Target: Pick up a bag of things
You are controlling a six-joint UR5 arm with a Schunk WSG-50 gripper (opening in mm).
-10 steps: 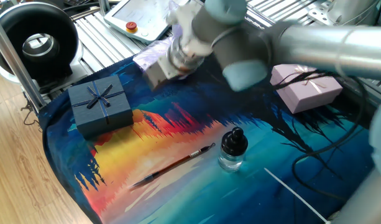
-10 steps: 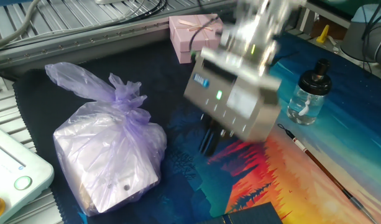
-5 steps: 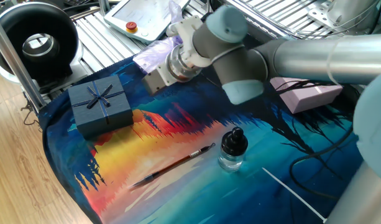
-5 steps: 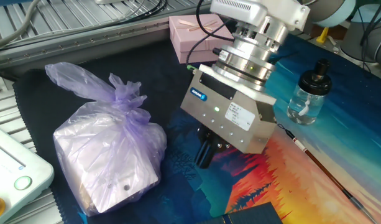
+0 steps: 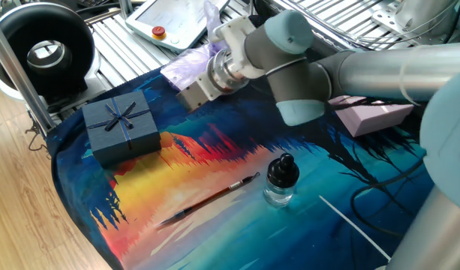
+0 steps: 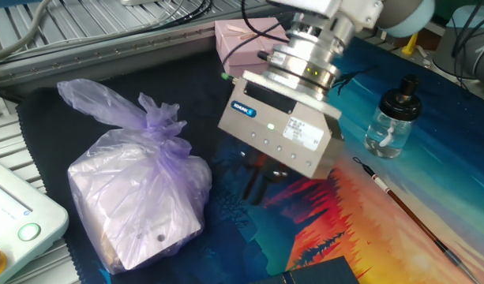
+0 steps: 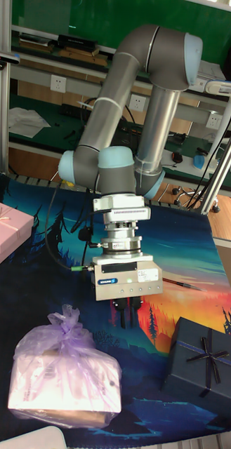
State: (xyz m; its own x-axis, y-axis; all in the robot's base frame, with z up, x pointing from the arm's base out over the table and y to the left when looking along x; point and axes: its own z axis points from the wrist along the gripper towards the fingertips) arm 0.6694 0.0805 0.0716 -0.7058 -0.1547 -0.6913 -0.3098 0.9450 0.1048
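Tall fixed view: my end effector (image 7: 126,315), fingers near-closed and empty, has shifted nearer the bag (image 7: 64,375); its neck remains ungrasped.

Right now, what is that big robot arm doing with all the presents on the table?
The robot's two-finger gripper hangs just above the painted cloth, beside the crinkly pale lilac plastic bag with the twisted neck. It holds nothing, and its fingers sit close together. The bag rests on the cloth, not touched. The dark blue box with a bow, the pink box and the little glass bottle stand apart from it.
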